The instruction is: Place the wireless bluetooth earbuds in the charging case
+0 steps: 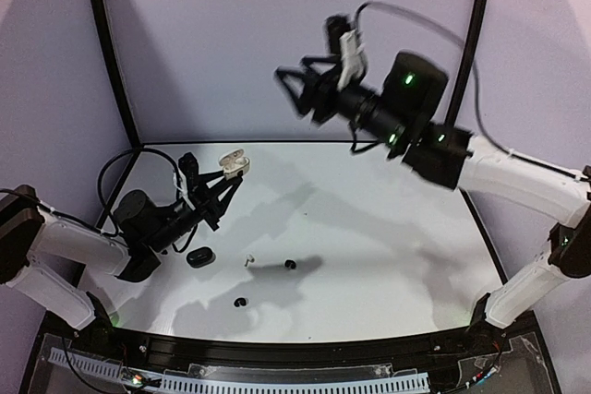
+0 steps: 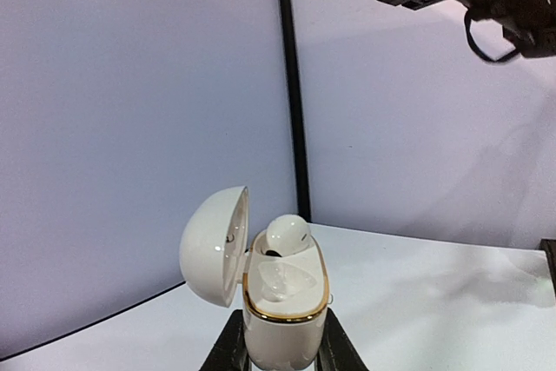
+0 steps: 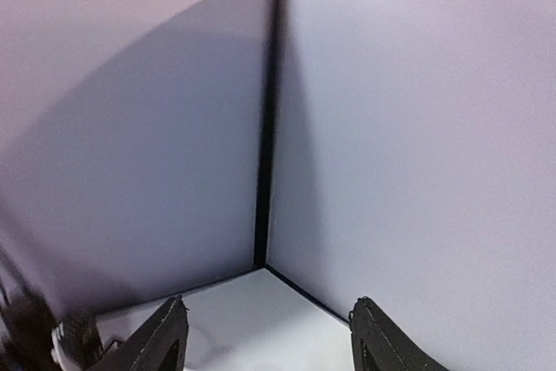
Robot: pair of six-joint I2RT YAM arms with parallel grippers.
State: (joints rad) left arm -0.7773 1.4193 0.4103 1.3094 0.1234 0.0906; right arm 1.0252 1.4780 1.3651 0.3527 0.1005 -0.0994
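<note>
The left arm (image 1: 83, 246) extends low at the frame's left, with the left hand (image 1: 229, 176) clamped shut. The right arm (image 1: 517, 177) is raised toward upper centre, with the right hand (image 1: 292, 91) fingers parted.

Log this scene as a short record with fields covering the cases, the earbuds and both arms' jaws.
white charging case: lid open, upright between the left jaws
seated white earbud: sits in the open case
table: loose white earbud, black earbud, second black earbud, black case
left jaws: shut on the white charging case
right jaws: open, empty, high above the table
</note>
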